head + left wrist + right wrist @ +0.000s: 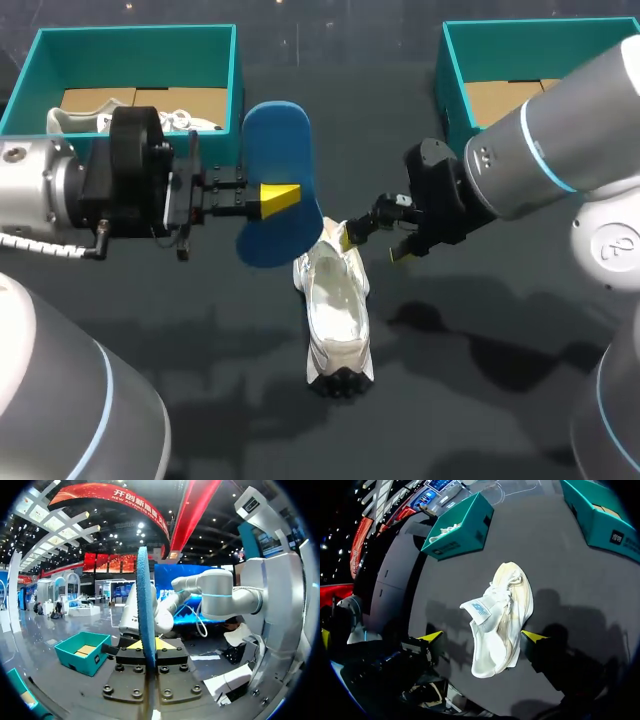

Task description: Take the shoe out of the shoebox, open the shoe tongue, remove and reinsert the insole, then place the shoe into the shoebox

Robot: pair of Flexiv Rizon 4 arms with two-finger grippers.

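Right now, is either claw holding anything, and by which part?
The left claw pinches the blue insole about midway along its length. The right claw is open by the white shoe, holding nothing.

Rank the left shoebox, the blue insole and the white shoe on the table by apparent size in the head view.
1. Left shoebox: clearly largest.
2 and 3. Blue insole and white shoe: about alike; the insole is held up nearer the camera, so no firm order.
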